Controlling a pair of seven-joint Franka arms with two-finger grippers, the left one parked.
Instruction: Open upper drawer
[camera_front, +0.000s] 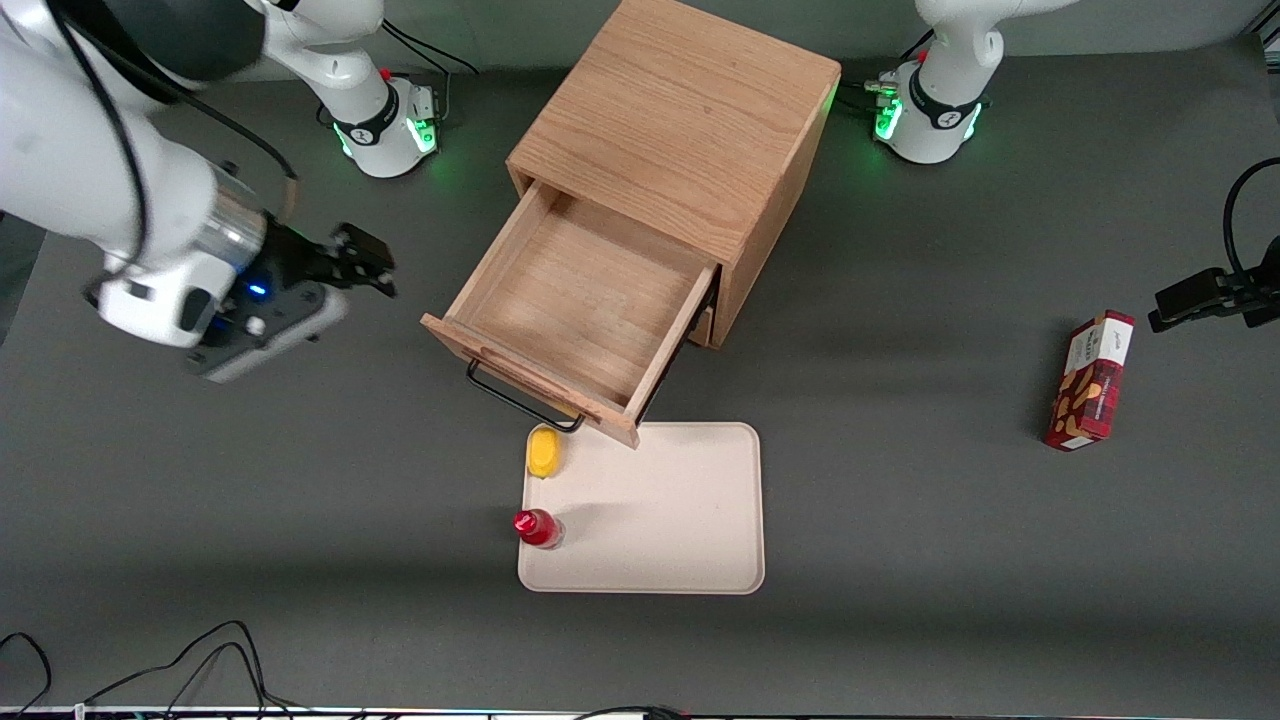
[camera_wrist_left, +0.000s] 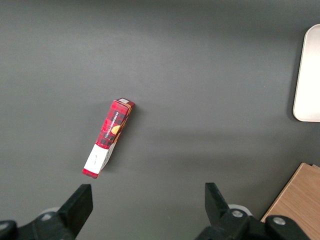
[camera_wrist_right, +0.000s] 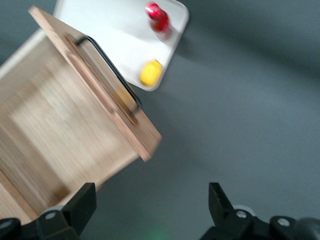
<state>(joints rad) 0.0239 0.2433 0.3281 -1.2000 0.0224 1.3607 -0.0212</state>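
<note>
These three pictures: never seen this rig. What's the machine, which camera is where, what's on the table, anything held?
Two robot arms stand on a dark table. The front view looks down over the whole scene; the other two views come from cameras on the arms' wrists. The working arm's gripper hangs open and empty above the table, off to the side of the wooden cabinet, toward the working arm's end. The upper drawer is pulled out and empty, its black handle free. Nearer the front camera lies a pale tray with a yellow item and a red bottle. A red box lies toward the parked arm's end.
</note>
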